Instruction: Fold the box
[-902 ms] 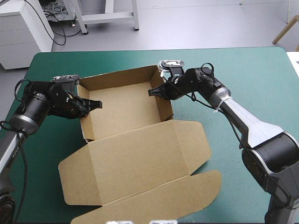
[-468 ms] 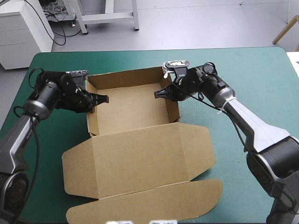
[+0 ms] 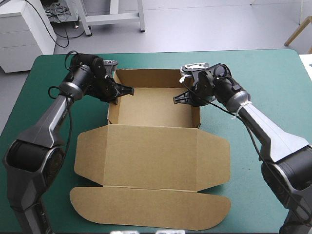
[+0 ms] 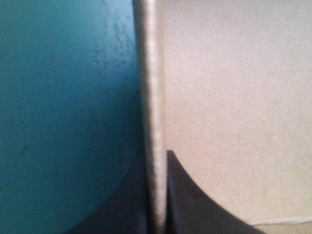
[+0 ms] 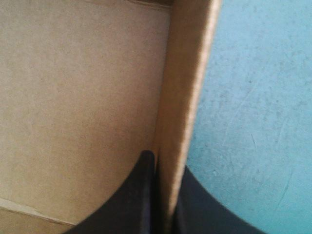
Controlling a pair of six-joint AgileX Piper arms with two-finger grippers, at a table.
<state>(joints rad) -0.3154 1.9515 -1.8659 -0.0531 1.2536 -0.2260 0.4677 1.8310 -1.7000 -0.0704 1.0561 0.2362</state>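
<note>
The brown box (image 3: 151,105) stands as an open tray at the middle of the teal-green table, walls raised, its lid (image 3: 153,163) lying flat toward the near edge. My left gripper (image 3: 119,92) is shut on the box's left wall (image 4: 152,112), one black finger inside (image 4: 195,204) and one outside. My right gripper (image 3: 187,98) is shut on the right wall (image 5: 183,92), with a finger (image 5: 141,195) inside the tray. Both wrist views show the wall's edge running straight ahead between the fingers.
Bare teal-green cover (image 3: 263,68) lies to the right of the box and a strip of it (image 3: 44,78) to the left. The lid's rounded flap (image 3: 146,209) reaches close to the near table edge.
Both grippers, still holding the side walls, have carried the box to the right and turned it, so that it now sits square to the table. The lid moved along with it.
</note>
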